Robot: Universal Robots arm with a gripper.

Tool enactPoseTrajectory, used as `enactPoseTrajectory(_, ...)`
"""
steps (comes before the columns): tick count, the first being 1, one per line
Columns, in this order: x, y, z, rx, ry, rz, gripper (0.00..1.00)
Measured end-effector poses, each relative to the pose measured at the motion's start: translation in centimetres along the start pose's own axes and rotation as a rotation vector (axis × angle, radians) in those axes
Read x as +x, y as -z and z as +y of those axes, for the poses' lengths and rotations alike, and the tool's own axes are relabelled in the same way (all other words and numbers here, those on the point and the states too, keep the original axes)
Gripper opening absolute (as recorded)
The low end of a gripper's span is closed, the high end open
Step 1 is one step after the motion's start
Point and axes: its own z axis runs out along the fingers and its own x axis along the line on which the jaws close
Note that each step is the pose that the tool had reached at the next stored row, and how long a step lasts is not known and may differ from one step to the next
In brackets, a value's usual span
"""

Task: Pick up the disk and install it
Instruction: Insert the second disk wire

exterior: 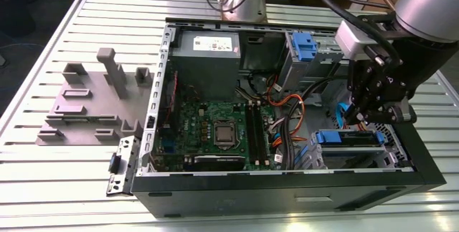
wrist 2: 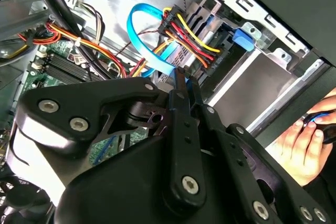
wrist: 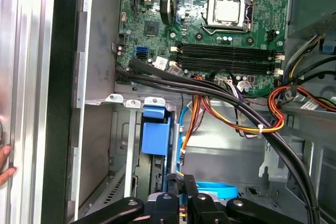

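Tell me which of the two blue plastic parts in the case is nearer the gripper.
The lower blue part, right under the gripper at the case's front corner; the other blue part stands farther back beside the grey power supply.

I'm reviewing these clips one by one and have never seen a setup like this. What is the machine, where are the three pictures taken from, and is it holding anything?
The machine is a single robot arm ending in a black gripper. The exterior view comes from a camera off the arm and looks down on an open computer case lying on a slatted metal table. Beside the case, toward the exterior view's left, sits a grey plastic fixture. The two wrist views come from cameras riding on the arm and look into the case past the gripper.

Inside the case are the green motherboard and a grey power-supply box. The disk, with blue rails, appears to lie in the bay just below the gripper. The fingers look closed together with nothing between them. A person's hand shows at the case's edge.
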Motion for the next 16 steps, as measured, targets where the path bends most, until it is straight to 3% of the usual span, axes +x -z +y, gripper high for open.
enactPoseTrajectory(12,0.31,-0.04,0.02,0.0,0.0,0.0,0.16)
enactPoseTrajectory(16,0.7,-0.07,0.04,0.0,0.0,0.0,0.16)
